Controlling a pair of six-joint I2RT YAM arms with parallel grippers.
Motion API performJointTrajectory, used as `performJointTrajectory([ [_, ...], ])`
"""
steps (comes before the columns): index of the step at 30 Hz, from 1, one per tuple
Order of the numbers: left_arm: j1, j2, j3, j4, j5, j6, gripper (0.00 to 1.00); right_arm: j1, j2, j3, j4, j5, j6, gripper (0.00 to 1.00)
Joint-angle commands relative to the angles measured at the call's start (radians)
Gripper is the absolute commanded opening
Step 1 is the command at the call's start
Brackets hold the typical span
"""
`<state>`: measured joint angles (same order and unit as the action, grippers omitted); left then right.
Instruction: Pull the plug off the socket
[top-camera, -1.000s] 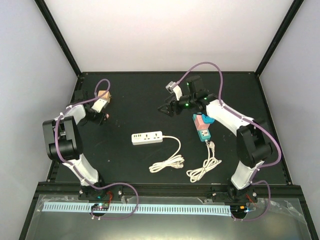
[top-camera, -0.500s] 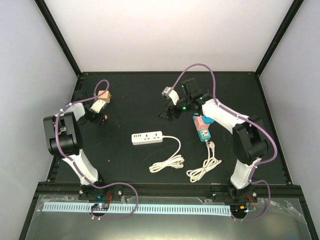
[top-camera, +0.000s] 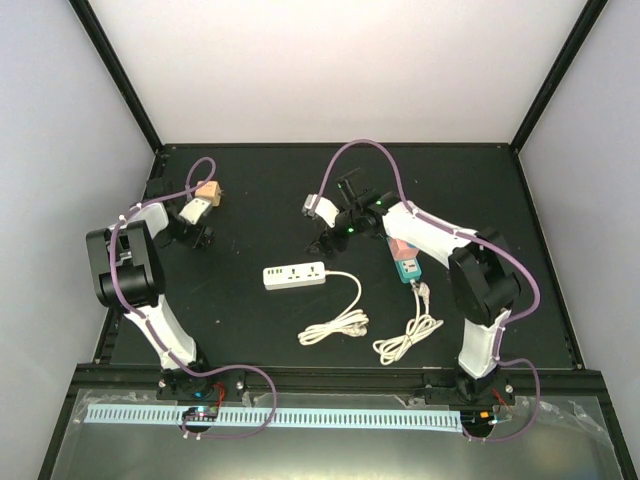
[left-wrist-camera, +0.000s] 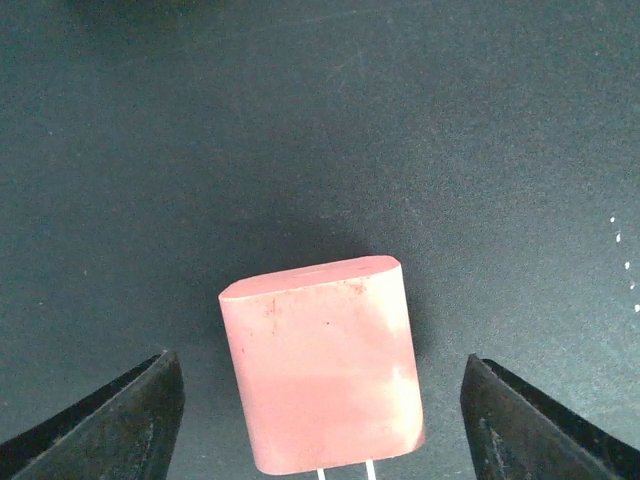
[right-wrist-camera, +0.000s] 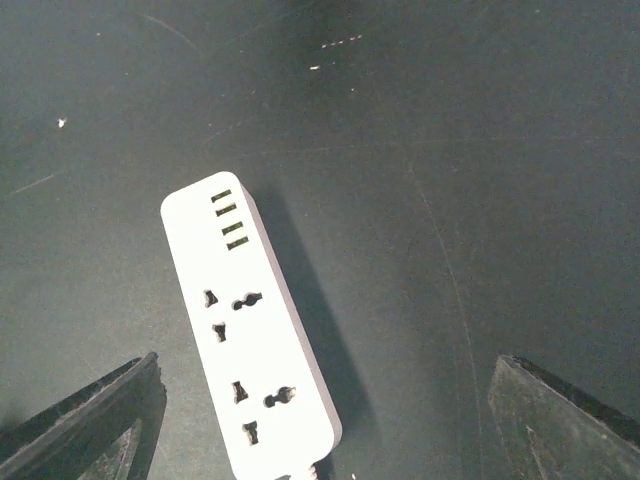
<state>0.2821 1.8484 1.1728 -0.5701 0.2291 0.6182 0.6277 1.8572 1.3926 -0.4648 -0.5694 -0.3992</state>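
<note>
A white power strip (top-camera: 294, 275) lies mid-table with its cord coiled (top-camera: 336, 324) in front. In the right wrist view the strip (right-wrist-camera: 250, 330) shows all its sockets empty. My right gripper (top-camera: 326, 236) (right-wrist-camera: 325, 360) is open above the strip's right end and holds nothing. A pink plug block (left-wrist-camera: 322, 365) lies flat on the black mat with two thin prongs at its near end. My left gripper (top-camera: 198, 234) (left-wrist-camera: 320, 358) is open, its fingers (left-wrist-camera: 120, 420) wide on either side of the plug and not touching it.
A pink-and-teal adapter (top-camera: 404, 256) with a white coiled cord (top-camera: 408, 336) lies right of the strip, under the right arm. The black mat (top-camera: 260, 190) is bounded by a black frame and white walls.
My right gripper has swung left and nearer, from left of the adapter toward the power strip's right end. My left gripper has shifted only slightly.
</note>
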Motion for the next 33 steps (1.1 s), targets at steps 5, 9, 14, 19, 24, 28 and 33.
performJointTrajectory([
  [5,0.011,-0.056,0.021,-0.044,0.047,-0.003,0.89,0.066,0.053,0.088,-0.097,0.114,-0.148,0.93],
  [9,0.011,-0.105,0.021,-0.076,0.091,-0.010,0.99,0.110,0.083,0.116,-0.151,0.178,-0.238,0.94],
  [14,0.010,-0.162,0.011,-0.087,0.128,-0.018,0.99,0.142,0.123,0.152,-0.217,0.227,-0.319,0.93],
  [19,0.009,-0.218,-0.003,-0.084,0.165,-0.031,0.99,0.165,0.197,0.227,-0.305,0.257,-0.376,0.93],
  [24,0.004,-0.249,0.002,-0.110,0.206,-0.034,0.99,0.202,0.257,0.254,-0.318,0.320,-0.413,0.91],
  [28,0.002,-0.277,-0.005,-0.110,0.215,-0.035,0.99,0.215,0.303,0.297,-0.335,0.342,-0.420,0.89],
  [33,0.000,-0.299,-0.019,-0.094,0.216,-0.036,0.99,0.219,0.360,0.367,-0.363,0.355,-0.421,0.86],
])
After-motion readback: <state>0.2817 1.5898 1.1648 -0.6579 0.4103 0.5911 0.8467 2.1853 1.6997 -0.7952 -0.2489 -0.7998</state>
